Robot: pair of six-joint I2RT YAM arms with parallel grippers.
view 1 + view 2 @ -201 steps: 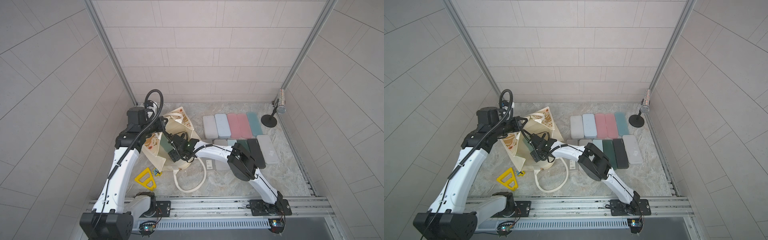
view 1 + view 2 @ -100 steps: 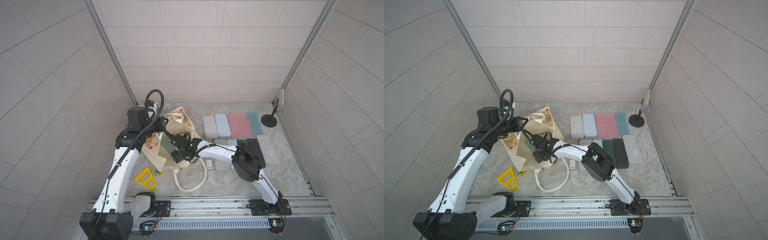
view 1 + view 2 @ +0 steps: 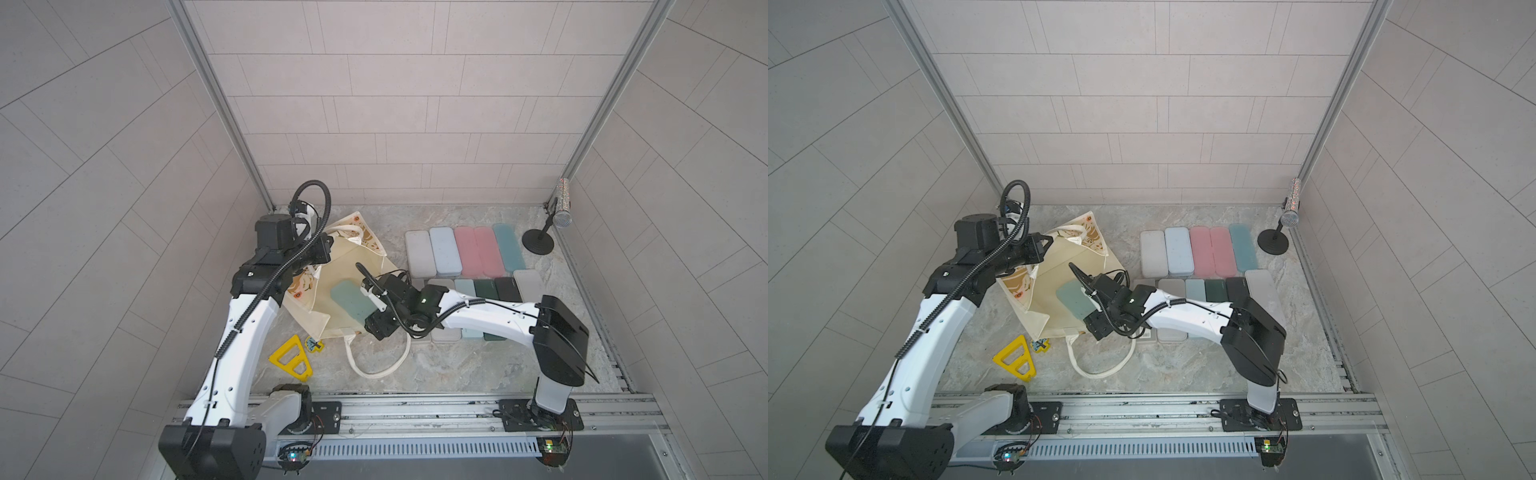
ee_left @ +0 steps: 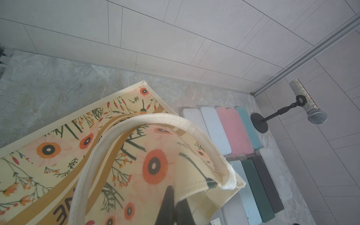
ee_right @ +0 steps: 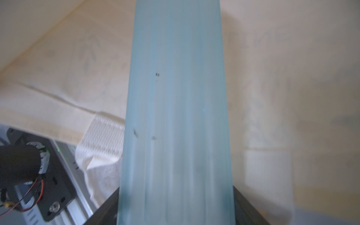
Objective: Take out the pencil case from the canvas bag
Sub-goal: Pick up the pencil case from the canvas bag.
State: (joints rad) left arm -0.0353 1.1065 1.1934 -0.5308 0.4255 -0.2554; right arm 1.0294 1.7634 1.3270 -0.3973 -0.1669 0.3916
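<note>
The left claw (image 4: 175, 206) pinches the top edge of the canvas bag (image 3: 332, 274) to hold its mouth wide. The right claw (image 3: 372, 301) grips the pencil case (image 3: 351, 301), inside the bag at 9 o'clock on the bench (image 3: 457, 365)

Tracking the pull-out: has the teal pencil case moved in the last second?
Yes: the pencil case shifted toward the dark green case on the table.

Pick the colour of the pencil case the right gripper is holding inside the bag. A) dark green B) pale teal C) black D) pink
B: the pencil case clamped between the jaws of the right gripper is pale teal, set against the cream inside of the canvas bag.
</note>
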